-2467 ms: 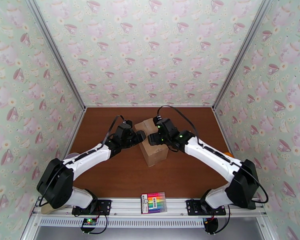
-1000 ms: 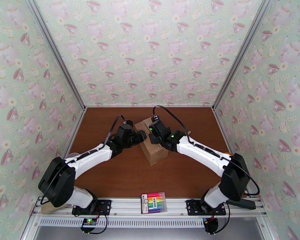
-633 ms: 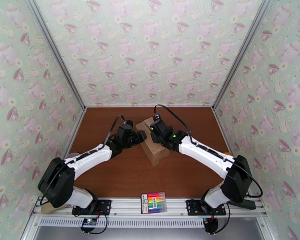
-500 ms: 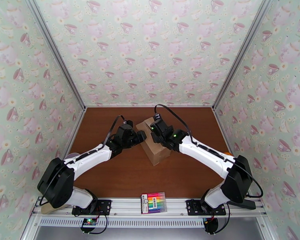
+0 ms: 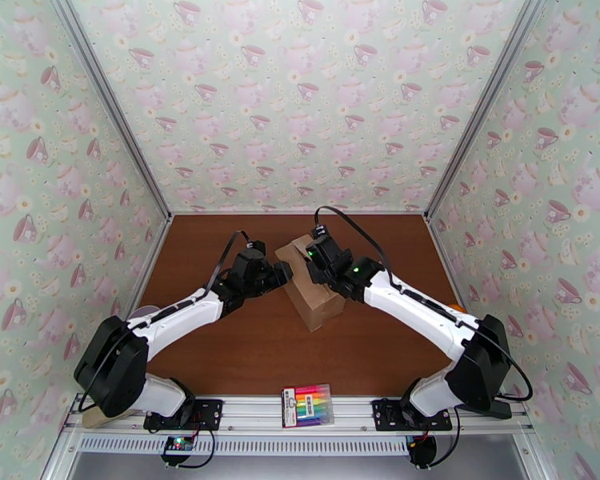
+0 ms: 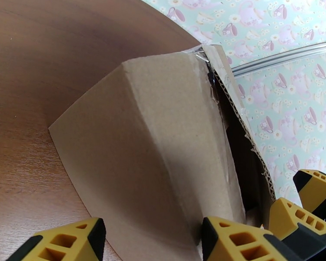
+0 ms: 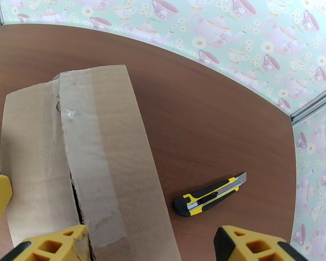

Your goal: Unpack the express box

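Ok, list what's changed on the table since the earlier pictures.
The right claw shifted slightly to the right over the top of the express box. The box slid slightly to the right. No grab or release is visible. The left claw stayed at the box's left side, and the marker pack stayed on the front rail.
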Tool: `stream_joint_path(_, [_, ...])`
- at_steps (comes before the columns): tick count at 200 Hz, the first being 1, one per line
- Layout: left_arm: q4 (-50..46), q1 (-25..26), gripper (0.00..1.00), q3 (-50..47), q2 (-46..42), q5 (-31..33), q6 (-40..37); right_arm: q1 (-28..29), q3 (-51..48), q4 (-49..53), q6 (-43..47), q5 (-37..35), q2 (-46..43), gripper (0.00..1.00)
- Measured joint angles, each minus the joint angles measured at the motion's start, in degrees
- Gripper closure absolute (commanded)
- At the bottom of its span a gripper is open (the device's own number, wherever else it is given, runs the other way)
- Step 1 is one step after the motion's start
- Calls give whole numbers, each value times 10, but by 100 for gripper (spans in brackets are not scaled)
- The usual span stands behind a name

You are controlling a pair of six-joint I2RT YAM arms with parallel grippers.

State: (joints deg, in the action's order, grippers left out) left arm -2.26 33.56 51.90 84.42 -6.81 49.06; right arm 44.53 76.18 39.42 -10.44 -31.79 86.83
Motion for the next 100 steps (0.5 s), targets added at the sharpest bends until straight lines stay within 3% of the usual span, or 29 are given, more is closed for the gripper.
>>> stream_joint_path(100, [-15,-9,37,-13,13,12,-2,-26,6,17,18,-24,-23,21])
